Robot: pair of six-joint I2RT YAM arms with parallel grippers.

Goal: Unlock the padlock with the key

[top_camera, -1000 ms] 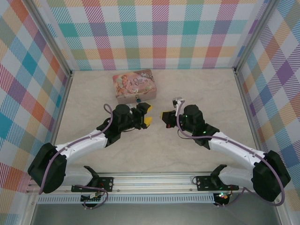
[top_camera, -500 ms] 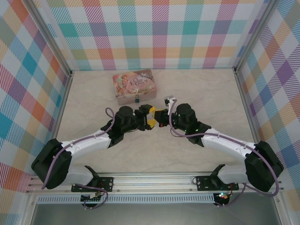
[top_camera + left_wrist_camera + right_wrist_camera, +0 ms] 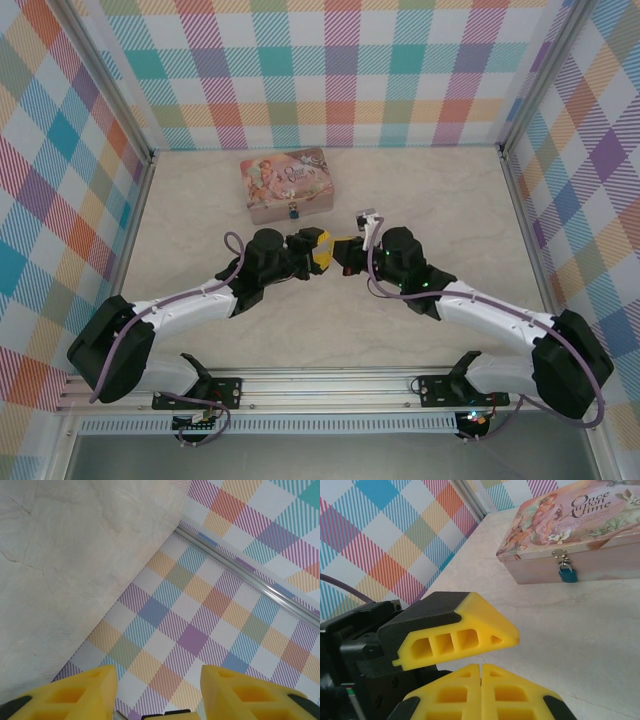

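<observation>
Padlock point(image 3: 566, 574) on the hasp at the middle of the pink tin's point(image 3: 580, 525) front wall: long axis upright, thin shackle up, blue body down, facing away from the tin. Just in front of the tin's right corner, left gripper point(image 3: 158, 690) with yellow fingers apart. Meeting it there tip to tip, right gripper point(image 3: 481, 677) with fingers pressed together, one left finger point(image 3: 465, 630) just above them.
</observation>
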